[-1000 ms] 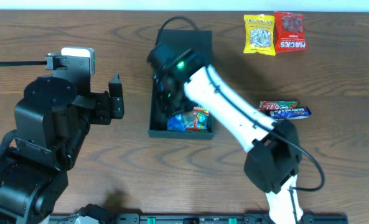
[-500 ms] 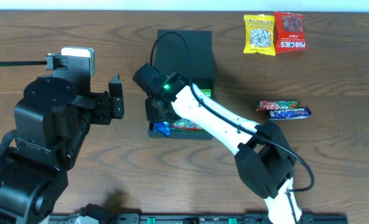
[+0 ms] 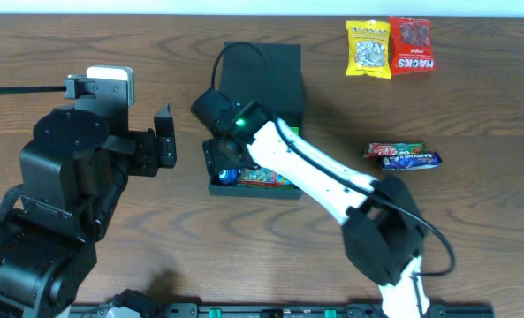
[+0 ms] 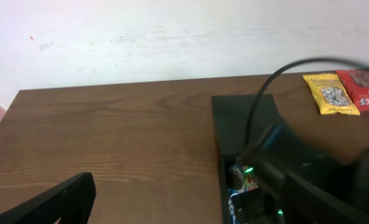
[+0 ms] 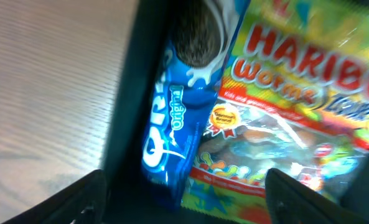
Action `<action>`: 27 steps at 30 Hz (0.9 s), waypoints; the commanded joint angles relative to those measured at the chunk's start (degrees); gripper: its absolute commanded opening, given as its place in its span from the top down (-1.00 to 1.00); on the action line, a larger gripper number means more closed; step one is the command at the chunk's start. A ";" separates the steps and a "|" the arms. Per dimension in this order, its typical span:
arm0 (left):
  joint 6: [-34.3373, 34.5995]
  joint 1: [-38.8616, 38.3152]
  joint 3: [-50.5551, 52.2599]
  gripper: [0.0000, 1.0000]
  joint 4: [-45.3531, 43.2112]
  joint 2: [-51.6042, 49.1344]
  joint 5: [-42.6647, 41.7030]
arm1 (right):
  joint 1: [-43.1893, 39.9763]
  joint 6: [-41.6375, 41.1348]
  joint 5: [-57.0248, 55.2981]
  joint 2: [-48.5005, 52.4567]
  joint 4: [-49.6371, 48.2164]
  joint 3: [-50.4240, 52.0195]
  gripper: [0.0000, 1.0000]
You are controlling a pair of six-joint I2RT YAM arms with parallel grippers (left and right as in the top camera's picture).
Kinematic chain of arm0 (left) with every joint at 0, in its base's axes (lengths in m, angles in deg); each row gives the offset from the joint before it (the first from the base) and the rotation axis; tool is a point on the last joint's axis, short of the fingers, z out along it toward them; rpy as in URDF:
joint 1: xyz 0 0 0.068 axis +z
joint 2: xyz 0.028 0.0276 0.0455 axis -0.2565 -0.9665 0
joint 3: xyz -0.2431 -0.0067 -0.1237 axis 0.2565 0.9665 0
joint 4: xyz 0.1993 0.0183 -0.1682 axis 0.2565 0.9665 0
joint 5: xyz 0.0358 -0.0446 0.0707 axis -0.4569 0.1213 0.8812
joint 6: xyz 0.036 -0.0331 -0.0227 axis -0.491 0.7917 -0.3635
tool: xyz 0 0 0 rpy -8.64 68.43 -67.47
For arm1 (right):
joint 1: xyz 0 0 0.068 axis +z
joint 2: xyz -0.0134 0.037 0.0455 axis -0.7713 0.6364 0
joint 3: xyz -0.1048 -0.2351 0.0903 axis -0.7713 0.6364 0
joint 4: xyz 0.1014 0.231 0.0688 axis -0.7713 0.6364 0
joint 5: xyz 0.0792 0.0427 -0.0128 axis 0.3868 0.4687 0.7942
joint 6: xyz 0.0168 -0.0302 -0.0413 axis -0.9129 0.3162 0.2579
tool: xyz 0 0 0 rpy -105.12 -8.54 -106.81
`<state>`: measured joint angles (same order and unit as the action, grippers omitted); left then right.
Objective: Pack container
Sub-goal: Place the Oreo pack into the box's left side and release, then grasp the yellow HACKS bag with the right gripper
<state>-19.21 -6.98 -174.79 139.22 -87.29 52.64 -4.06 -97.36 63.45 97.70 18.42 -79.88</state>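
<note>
The container is a black cardboard box in the middle of the table, open, with its flap at the far end. It also shows in the left wrist view. A blue Oreo pack lies along its left wall. A Haribo worms bag lies beside the pack. My right gripper hangs open and empty just above these two, over the box's front left corner. My left gripper is open and empty, left of the box.
A yellow packet and a red packet lie at the far right. Two snack bars lie right of the box. The white right arm crosses over the box. The left arm's bulk fills the left side.
My right gripper has moved from the box's middle toward its front left corner. The blue Oreo pack has shifted left against the wall. The left arm has not moved.
</note>
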 commanded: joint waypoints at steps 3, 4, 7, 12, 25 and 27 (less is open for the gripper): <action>-0.37 0.09 -0.74 -0.91 -0.24 0.28 0.57 | -5.95 3.34 -9.01 -11.52 2.14 -2.32 -0.59; -0.37 0.09 -0.74 -0.90 -0.24 0.26 0.55 | -8.13 3.56 -11.34 -13.20 2.08 -2.32 -0.65; -0.37 0.09 -0.74 -0.90 -0.22 0.22 0.55 | -13.92 5.90 -13.18 -14.93 0.31 -2.32 -0.75; -0.39 0.09 -0.74 -0.90 -0.22 -0.02 0.57 | -27.36 9.99 -13.20 -11.15 -6.62 -2.27 -0.80; -0.42 0.09 -0.72 -0.90 0.02 -3.23 0.59 | -35.54 20.06 -22.36 9.27 -37.68 -2.32 -0.97; -0.39 0.09 -0.72 -0.90 0.26 -3.69 0.59 | -36.61 20.02 -22.34 11.91 -40.52 -2.32 -0.93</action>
<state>-19.21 -6.98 -174.79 139.33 -90.62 52.60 -38.97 -78.70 43.85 107.60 -21.12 -82.02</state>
